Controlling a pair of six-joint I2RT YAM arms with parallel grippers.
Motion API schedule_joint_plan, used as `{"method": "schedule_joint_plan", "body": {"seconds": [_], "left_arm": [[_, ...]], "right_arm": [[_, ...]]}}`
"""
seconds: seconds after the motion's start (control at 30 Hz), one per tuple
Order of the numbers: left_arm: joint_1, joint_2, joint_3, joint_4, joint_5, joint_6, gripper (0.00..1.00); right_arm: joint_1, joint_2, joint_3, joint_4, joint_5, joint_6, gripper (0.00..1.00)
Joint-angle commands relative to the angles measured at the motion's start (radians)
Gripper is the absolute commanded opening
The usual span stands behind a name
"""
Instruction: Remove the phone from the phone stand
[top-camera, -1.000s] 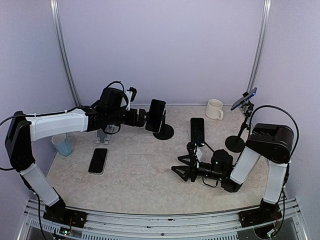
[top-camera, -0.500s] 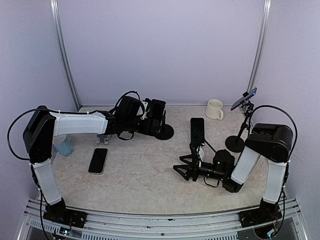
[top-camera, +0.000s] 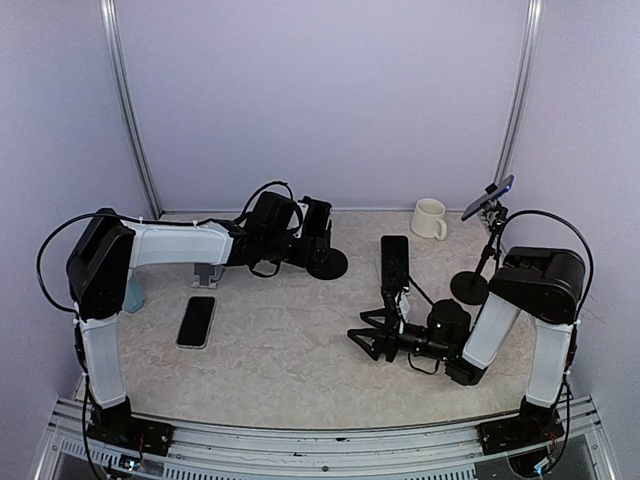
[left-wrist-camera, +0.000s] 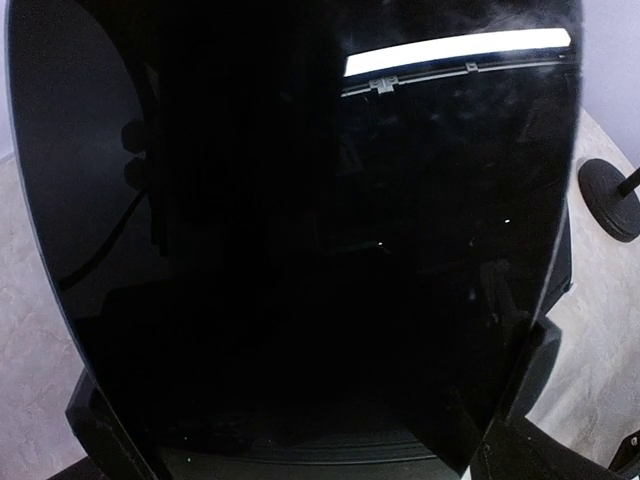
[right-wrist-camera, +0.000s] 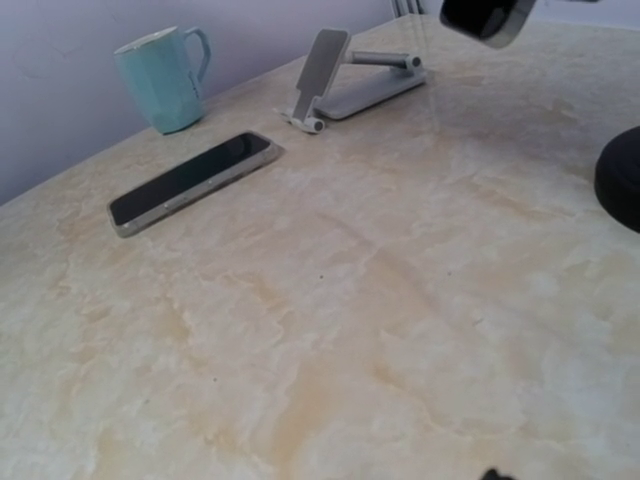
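Beige marbled table (top-camera: 290, 385) underfoot of it all. The white-and-black left arm (top-camera: 180, 245) reaches to the far middle, where the glossy black slab phone (left-wrist-camera: 300, 250) sits on its black round-based stand (top-camera: 330, 265). The left gripper (top-camera: 312, 232) is at the phone; gripping or not, I cannot tell. Near right, the right gripper (top-camera: 365, 340) lies spread, holding nothing

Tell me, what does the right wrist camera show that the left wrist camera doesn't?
Only the right wrist view shows a teal mug, a flat-lying phone and an empty white folding stand. Only the left wrist view shows a dark phone screen up close, filling nearly the whole picture and reflecting a strip of light. Both show the marbled tabletop, though the left wrist view catches only slivers of it at the edges.
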Motion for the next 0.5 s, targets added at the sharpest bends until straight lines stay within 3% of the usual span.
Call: {"method": "schedule_joint_plan", "body": {"seconds": [0.0, 0.23, 0.47], "left_arm": [[-0.008, 0.021, 0.021, 0.005, -0.027, 0.024, 0.88], [-0.020, -0.044, -0.075, 0.078, -0.043, 0.014, 0.68], [-0.054, -0.190, -0.209, 0.144, -0.088, -0.036, 0.51]], "right_arm": [[-0.008, 0.020, -0.008, 0.039, -0.004, 0.006, 0.69], [-0.008, -0.006, -0.011, 0.011, 0.008, 0.011, 0.68], [-0.009, -0.189, 0.012, -0.250, 0.061, 0.105, 0.63]]}}
